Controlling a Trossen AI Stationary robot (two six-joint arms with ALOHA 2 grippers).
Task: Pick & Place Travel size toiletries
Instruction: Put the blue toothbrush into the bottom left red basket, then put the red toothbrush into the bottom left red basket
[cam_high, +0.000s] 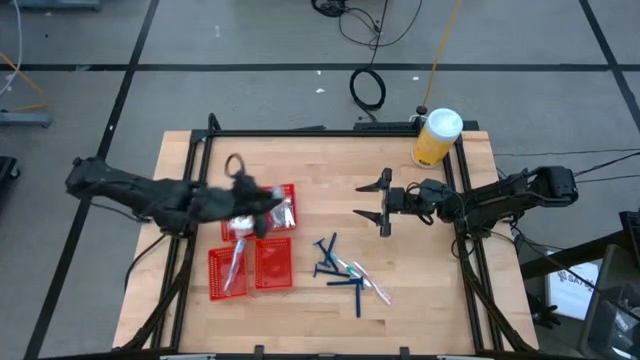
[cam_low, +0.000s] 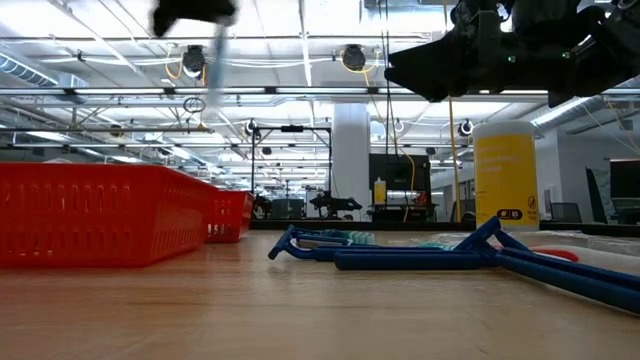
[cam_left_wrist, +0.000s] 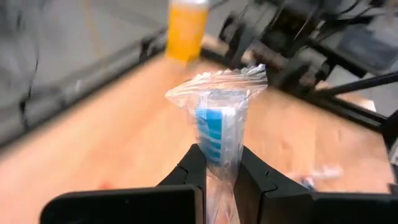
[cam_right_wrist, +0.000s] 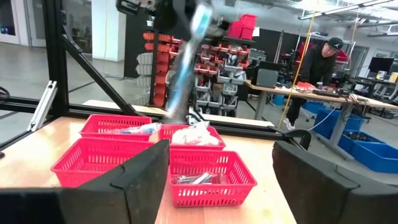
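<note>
A clear-wrapped toothbrush (cam_left_wrist: 219, 127) hangs pinched in my left gripper (cam_left_wrist: 219, 171), jaws closed tight on its wrapper, above the red baskets (cam_high: 252, 265) at the table's left. To place it well, I should centre over the basket already holding a toothbrush, lower, then release. My right gripper (cam_high: 384, 203) hovers near mid-table, fingers spread wide, empty. Razors (cam_high: 335, 270) and more toothbrushes lie loose nearby.
</note>
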